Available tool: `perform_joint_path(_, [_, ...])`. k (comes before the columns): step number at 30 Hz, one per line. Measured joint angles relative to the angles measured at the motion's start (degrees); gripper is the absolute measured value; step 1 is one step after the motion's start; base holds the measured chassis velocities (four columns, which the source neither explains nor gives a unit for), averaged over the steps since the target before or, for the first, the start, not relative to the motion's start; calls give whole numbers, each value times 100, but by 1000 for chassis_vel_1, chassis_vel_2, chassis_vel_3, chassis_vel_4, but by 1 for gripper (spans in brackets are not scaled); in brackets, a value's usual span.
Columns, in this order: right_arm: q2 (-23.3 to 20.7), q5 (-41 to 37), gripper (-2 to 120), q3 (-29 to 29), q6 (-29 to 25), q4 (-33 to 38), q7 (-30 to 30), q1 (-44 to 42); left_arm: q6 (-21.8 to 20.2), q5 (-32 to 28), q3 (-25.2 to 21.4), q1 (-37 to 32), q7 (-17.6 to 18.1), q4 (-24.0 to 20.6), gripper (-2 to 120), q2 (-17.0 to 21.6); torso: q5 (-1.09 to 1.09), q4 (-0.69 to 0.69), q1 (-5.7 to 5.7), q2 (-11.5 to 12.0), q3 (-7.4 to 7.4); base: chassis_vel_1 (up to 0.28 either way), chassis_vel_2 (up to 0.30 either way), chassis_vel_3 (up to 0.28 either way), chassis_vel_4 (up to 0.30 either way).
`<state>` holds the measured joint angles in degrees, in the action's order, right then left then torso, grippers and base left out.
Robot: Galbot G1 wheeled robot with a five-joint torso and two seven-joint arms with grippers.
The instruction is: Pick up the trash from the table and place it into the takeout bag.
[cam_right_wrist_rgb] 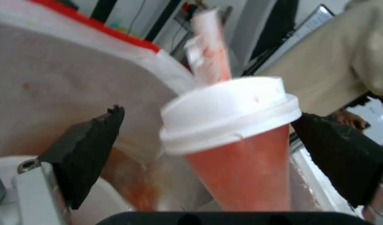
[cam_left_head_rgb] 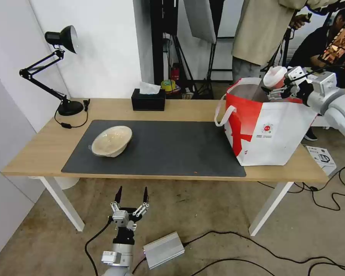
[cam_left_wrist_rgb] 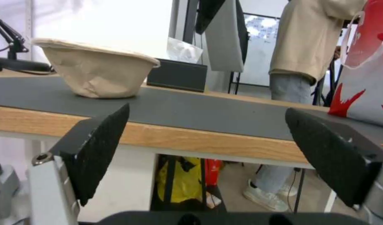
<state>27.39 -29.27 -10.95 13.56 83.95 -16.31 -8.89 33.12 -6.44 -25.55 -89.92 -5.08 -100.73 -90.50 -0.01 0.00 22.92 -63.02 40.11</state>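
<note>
A: The cup [cam_right_wrist_rgb: 237,140] sits tilted over the open bag [cam_left_head_rgb: 268,130], white lid up, between the fingers of the right hand [cam_left_head_rgb: 281,89]. From the wrist view the fingers stand apart from its sides, so I'd call that hand released, or nearly so, though the cup is blurred and I can't swear there is no contact lower down.

B: So what goes wrong?

A: If the cup goes down leaning like that, it may catch the bag's rim or land on its side, and a loose lid could let dregs out onto the foil lining. The bag is soft, too; a knock from the hand could fold its mouth shut or push it toward the worktop [cam_left_head_rgb: 180,109] edge, which it already stands near.

B: And the rest of the trash?

A: The beige bowl [cam_left_head_rgb: 112,140] stands upright on the mat [cam_left_head_rgb: 168,149], well apart from the bag. The left hand [cam_left_head_rgb: 131,199] hangs below the worktop's front edge, fingers spread and empty. Coming up from there, it could strike that edge.

B: What can't you see?

A: The bag's inside. There is a pale rounded shape with red smears low in the right wrist view, perhaps the white bowl, but I can't tell. The cup's base is cut off, as is the bag's far side behind the right arm.
</note>
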Motion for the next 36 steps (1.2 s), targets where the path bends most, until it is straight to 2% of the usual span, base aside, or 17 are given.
perform_joint_path(18, [-143,923,100,-317,-394,-14,-891,378,16,-32,25,3,1,-16,100,35,-3,-1,0,0,0,0,0,0,0])
perform_joint_path(28, [-215,1333,100,-315,-698,15,-1168,414,42,-40,33,2,0,-4,100,36,0,-1,0,0,0,0,0,0,0])
perform_joint_path(36, [-273,1344,100,-243,-711,69,-1105,351,45,-33,37,0,-2,-2,100,29,2,0,0,0,0,0,0,0,0])
